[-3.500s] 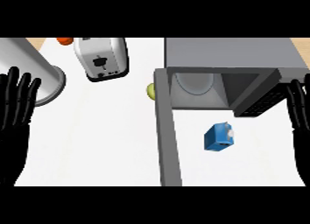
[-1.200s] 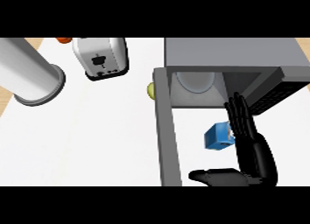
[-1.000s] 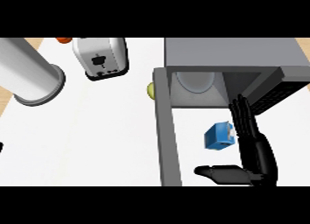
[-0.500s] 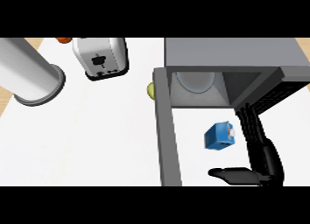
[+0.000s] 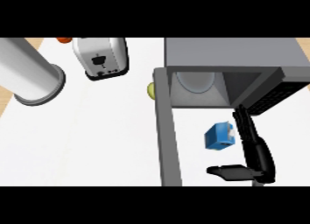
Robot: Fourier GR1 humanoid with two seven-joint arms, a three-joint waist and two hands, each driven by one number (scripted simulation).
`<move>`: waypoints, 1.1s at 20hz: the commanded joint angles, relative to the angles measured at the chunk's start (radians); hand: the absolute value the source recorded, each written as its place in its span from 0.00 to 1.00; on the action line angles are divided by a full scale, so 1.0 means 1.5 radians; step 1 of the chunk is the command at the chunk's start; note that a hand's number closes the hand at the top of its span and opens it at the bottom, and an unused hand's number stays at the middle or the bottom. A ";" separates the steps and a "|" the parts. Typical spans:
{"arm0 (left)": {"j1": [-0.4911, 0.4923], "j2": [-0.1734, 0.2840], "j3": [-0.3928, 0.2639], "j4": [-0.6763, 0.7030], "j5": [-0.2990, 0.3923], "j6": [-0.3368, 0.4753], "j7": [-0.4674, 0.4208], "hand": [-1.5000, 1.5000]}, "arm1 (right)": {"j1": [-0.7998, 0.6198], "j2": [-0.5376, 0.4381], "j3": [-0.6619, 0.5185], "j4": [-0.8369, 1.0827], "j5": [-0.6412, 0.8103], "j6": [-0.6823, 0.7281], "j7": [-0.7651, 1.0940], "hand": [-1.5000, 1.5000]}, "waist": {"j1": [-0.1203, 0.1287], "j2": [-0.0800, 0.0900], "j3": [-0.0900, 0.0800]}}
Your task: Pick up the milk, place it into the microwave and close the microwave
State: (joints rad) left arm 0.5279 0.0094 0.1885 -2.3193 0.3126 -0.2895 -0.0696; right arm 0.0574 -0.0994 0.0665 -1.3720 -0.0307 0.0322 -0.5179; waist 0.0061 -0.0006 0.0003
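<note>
**Beside the open microwave: milk on the counter, right hand alongside it**

On the white counter (image 5: pixel 86 131), the grey microwave (image 5: pixel 235 52) stands at the upper right with its door (image 5: pixel 167 140) swung open, running down the view as a long grey bar. Its cavity shows a pale round plate (image 5: pixel 195 81). A yellow-green object (image 5: pixel 151 89) peeks out just left of the door's hinge end. Farther left stand a white toaster (image 5: pixel 100 57) and a large white cylinder (image 5: pixel 25 72), both well apart from the milk.

The right hand (image 5: pixel 258 153) comes in from the lower edge, turned edge-on, fingers straight and pointing toward the microwave, thumb (image 5: pixel 229 171) stretched left. It is released, grasping nothing.

The blue milk carton (image 5: pixel 219 135) lies on the counter between door and hand, just beside the fingers, long axis tilted up to the right. Whether they touch is unclear.
</note>
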 commanded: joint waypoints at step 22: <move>0.014 0.009 -0.016 -0.010 0.004 0.009 0.000 0.00 | -0.157 -0.045 -0.060 0.409 0.003 0.216 -0.199 0.00 | 0.004 0.001 0.001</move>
State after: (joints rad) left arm 0.5546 0.0114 0.1476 -2.3267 0.2884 -0.2715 -0.0881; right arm -0.1870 -0.1625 -0.0713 -0.7765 -0.0085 0.1746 -0.7797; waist 0.0132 0.0016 0.0010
